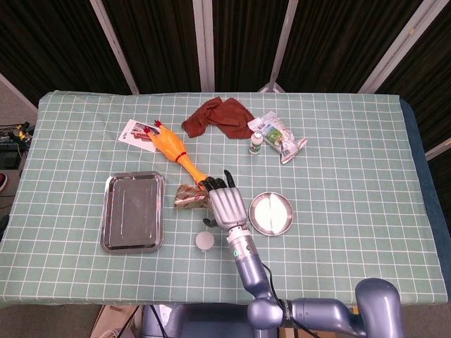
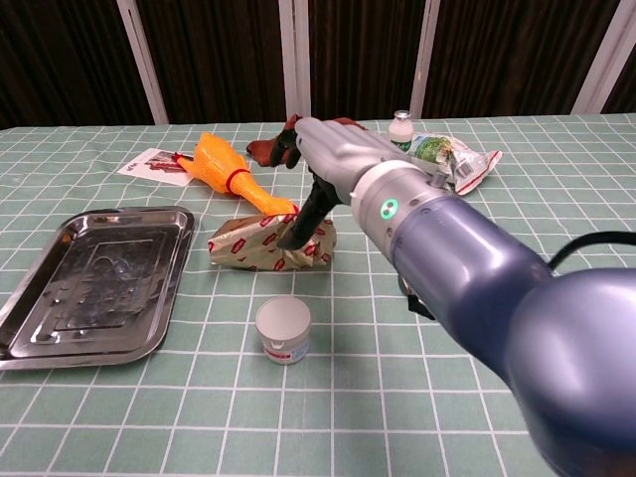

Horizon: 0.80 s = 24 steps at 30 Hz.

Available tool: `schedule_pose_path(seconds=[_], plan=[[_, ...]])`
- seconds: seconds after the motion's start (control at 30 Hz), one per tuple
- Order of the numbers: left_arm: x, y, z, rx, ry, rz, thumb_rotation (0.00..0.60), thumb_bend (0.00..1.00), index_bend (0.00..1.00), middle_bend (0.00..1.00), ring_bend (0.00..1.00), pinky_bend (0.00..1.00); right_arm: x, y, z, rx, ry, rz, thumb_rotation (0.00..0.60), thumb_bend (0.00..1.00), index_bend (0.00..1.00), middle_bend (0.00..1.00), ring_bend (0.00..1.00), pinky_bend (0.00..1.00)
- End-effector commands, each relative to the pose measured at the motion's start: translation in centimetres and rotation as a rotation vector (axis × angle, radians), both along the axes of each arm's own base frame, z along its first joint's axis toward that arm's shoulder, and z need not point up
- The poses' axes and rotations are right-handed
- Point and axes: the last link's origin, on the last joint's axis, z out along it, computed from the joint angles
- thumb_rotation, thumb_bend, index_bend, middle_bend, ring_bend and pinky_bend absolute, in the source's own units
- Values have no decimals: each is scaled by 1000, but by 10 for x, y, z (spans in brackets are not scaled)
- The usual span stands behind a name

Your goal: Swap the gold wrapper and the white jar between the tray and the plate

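Observation:
The gold wrapper (image 1: 184,198) (image 2: 260,244) lies crumpled on the table between the tray (image 1: 132,211) (image 2: 94,283) and the plate (image 1: 272,213). Both the steel tray and the round plate show nothing in them. The white jar (image 1: 205,241) (image 2: 283,330) stands upright on the cloth, in front of the wrapper and apart from it. My right hand (image 1: 224,204) (image 2: 328,159) hovers over the wrapper's right end with its fingers spread and its dark fingertips (image 2: 296,231) pointing forward above the foil. It holds nothing. In the chest view my arm hides the plate.
A yellow rubber chicken (image 1: 173,149) (image 2: 224,169) lies just behind the wrapper, its head end close to my hand. Further back are a brown cloth (image 1: 218,116), a small bottle (image 1: 256,143) (image 2: 399,127), a snack bag (image 1: 282,137) and a printed card (image 1: 134,131).

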Motion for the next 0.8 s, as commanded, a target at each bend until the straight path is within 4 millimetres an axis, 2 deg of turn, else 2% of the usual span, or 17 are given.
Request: schedule_pose_path(seconds=[0.03,0.3,0.53,0.63,0.67,0.73,0.8], plan=[[-1,0,1,1,-3,3,600,335,273,37,0,236,11,-7,-12,15,-19,-11,600,128,257,224,223,11],[-3,0,4,2,-12,6,600,335,273,36,0,237,3,-11,-40,68,-3,-58,600,128,257,224,223,11],[-5,-2,9,17,-22,14,600,335,273,36,0,237,-6,-16,-55,97,-9,-83,600,128,257,224,244,11],[-6,-2,11,23,-27,19,600,335,273,36,0,237,-10,-16,-60,116,-19,-87,600,128,277,261,320,15],[-7,-2,11,24,-28,19,600,335,273,36,0,237,-11,-17,-62,116,-22,-89,600,130,305,304,371,27],[-7,-3,12,27,-29,19,600,335,273,36,0,237,-13,-17,-64,105,-35,-96,600,164,373,393,463,66],[-7,-3,13,30,-30,18,600,335,274,36,0,237,-15,-17,-67,93,-53,-103,600,243,435,469,540,105]])
